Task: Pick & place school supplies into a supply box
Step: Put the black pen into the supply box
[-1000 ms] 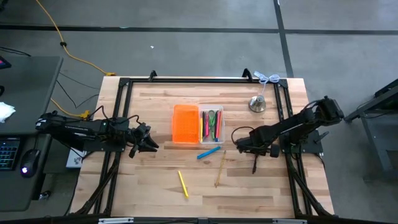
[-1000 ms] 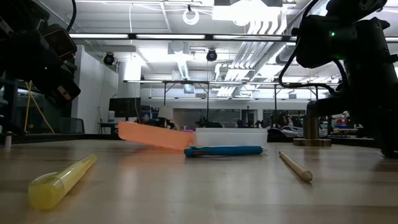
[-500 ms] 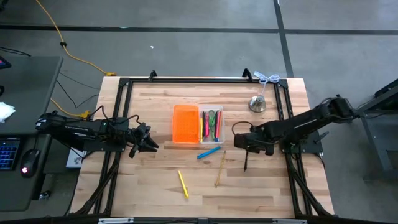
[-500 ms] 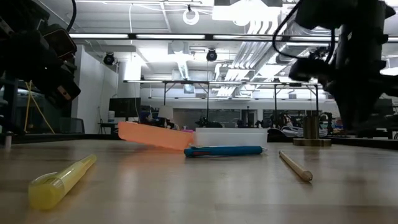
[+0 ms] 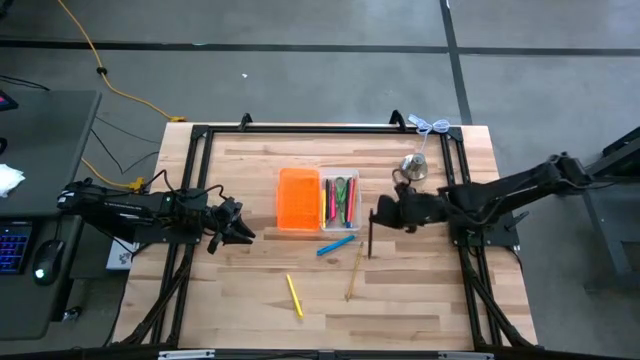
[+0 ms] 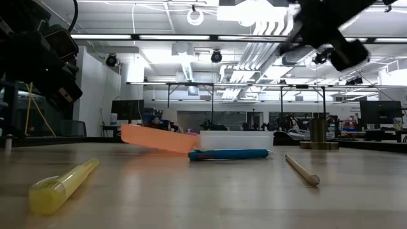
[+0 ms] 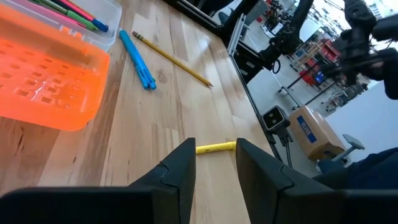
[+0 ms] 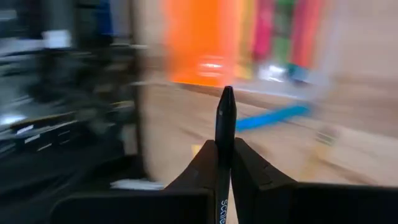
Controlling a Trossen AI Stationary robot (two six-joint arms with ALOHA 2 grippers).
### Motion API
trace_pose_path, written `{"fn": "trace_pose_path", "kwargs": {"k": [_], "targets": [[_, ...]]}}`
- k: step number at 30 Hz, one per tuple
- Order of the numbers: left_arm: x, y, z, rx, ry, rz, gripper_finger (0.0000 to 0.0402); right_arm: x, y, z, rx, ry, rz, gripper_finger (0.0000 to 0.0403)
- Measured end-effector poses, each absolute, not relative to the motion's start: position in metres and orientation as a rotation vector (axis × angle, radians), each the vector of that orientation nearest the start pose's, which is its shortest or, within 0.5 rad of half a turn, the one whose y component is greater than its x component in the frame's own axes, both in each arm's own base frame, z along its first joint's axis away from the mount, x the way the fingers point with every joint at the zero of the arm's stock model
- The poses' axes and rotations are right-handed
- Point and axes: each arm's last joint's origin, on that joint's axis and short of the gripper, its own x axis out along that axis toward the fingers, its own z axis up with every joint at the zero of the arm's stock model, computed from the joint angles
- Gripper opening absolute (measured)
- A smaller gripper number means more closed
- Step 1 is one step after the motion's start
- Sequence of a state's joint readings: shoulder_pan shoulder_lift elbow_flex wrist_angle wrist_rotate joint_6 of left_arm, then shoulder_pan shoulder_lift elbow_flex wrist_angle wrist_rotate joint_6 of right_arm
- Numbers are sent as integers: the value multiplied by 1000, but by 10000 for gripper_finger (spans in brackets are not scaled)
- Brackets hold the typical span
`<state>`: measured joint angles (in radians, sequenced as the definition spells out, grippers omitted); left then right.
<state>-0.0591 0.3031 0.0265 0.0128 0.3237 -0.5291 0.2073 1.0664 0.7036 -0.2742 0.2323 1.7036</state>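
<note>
Two dark arms are seen over a wooden table (image 5: 250, 300) strewn with school supplies. At left, the left end effector (image 5: 240, 232) is parked low beside the supply box, its fingers held partly apart around nothing, as the left wrist view shows. Further right, the supply box (image 5: 318, 200) lies open mid-table, its orange half (image 5: 298, 198) beside a clear tray (image 5: 341, 201) in which pens have already been laid. Loose on the table below it are a yellow highlighter (image 5: 294, 295), a blue pen (image 5: 336, 245) just beside the box's corner, and a wooden pencil (image 5: 354, 270). At right, the right end effector (image 5: 385, 214) is closed on a black pen (image 5: 370, 238), carried above the table just beside the tray. Judged from here, the pen would be best turned parallel to the tray's long side, brought over its middle and lowered close before release, so that it is not left propped on the rim. A silver bell-shaped object (image 5: 414, 166) stands near the far right corner. Hard to make out are the tray's exact contents and the right wrist view's blurred background; in the low view the held pen cannot be picked out, and the tray's inside is hidden by its wall.
</note>
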Motion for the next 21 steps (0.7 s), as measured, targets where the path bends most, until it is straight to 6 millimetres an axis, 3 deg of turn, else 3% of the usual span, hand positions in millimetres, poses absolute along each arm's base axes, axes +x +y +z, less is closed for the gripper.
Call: {"fn": "trace_pose_path", "kwargs": {"k": [10,21], "targets": [[111,-16,148,-554,358,-302,145,226,42,304,1214,43,-32,8],[111,-16,148,-554,358,-301,145,220,55,332,924,-160,230,10]]}}
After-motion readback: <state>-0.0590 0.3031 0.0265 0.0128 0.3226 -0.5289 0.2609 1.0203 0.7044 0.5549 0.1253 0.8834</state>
